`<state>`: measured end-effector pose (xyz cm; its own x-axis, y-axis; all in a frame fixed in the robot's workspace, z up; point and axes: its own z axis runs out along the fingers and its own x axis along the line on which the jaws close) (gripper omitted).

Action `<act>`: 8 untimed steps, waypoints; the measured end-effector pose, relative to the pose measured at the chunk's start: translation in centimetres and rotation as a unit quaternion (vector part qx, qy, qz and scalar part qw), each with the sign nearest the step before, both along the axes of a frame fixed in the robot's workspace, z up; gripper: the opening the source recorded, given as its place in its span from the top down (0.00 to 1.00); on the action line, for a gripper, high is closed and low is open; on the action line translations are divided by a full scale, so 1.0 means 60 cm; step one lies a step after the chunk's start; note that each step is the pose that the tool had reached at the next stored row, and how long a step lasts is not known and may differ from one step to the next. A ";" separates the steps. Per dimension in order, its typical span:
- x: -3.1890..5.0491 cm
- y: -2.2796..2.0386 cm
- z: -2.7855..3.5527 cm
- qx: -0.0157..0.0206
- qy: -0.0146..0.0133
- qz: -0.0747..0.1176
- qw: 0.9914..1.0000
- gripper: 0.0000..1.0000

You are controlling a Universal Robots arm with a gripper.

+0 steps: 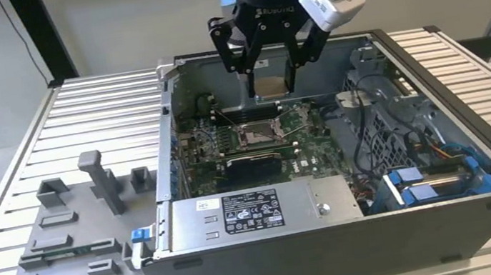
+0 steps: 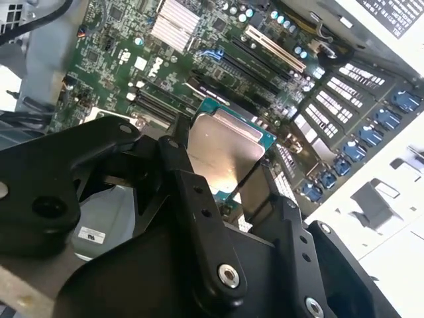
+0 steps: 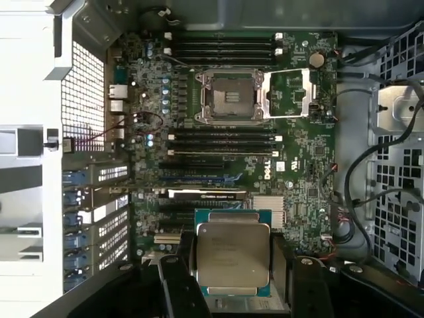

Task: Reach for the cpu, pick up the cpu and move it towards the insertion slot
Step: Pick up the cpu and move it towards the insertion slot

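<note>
One cpu [image 3: 232,255], thin flat square, silvery lid on a green-edged board: you judge it light, stiff, slick on top and easily damaged on the underside, so hold it by opposite edges only, as it is held here. In both wrist views the black fingers [image 2: 199,218] flank it on two sides and press its edges; gripper [image 1: 274,84] closed on the cpu, narrow

Position: in the exterior view you see the plate hanging between the fingertips, lifted clear of the board, above the open computer case [image 1: 478,148], well apart from the grey tray [image 1: 66,235] on the exterior view's left

The insertion slot [image 3: 230,97], silver frame with pale centre and cover swung open, lies below and ahead of the held plate in the first wrist view, with memory slots and a card between them. Not yet over it; carry paused, by your reading
</note>
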<state>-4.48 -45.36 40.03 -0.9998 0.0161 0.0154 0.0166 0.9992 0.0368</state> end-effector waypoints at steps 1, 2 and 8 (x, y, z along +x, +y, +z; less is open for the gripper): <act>0.001 0.0000 0.000 0.000 0.000 0.000 1.000 1.00; 0.001 0.0000 0.000 0.000 0.000 0.000 1.000 1.00; 0.002 0.0001 0.000 0.000 0.000 0.000 1.000 1.00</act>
